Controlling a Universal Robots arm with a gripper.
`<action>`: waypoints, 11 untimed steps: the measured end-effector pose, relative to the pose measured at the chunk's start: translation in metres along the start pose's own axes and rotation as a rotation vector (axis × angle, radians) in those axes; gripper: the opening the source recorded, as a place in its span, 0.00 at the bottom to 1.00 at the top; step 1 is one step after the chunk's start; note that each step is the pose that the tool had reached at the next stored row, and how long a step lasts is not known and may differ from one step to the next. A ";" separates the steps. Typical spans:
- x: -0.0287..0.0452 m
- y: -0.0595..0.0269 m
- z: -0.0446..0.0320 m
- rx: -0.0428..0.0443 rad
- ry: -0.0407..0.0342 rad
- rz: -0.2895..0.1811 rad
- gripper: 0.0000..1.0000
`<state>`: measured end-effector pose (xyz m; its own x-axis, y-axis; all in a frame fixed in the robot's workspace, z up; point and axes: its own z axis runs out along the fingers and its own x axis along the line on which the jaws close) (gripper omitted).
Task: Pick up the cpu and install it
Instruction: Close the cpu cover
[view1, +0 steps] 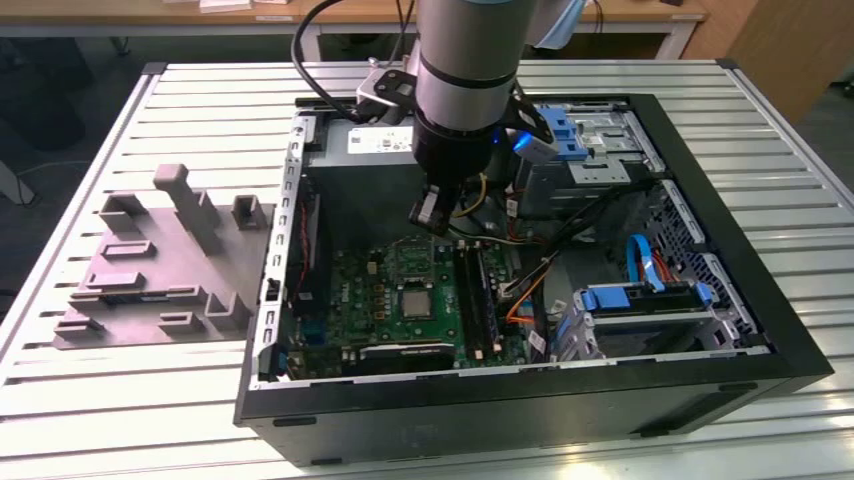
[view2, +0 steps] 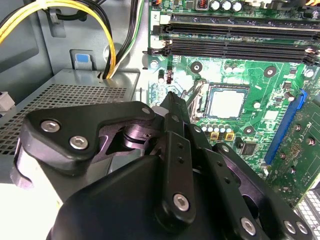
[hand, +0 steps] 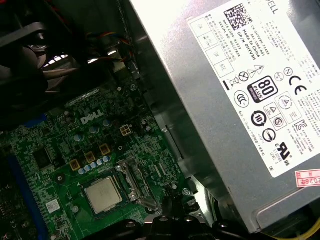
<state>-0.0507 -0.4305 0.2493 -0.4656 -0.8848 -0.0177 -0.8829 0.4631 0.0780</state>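
Exterior view: claw visible below arm (view1: 461, 90); cpu (view1: 415, 303) seated in socket.

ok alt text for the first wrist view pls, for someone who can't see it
A silvery square cpu sits in its metal-framed socket on a green motherboard, seen from close above. A large grey metal power supply with a white label lies alongside the board, and the dark tip of the gripper juts in near the socket.
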 end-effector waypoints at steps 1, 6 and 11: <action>0.0000 0.0000 -0.0001 0.0000 0.0001 0.000 0.11; 0.0000 0.0000 -0.0002 0.0001 0.0003 -0.001 0.11; 0.0003 -0.0002 -0.0003 0.0049 0.0105 -0.010 0.11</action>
<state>-0.0506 -0.4309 0.2496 -0.4562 -0.8898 -0.0080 -0.8877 0.4545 0.0730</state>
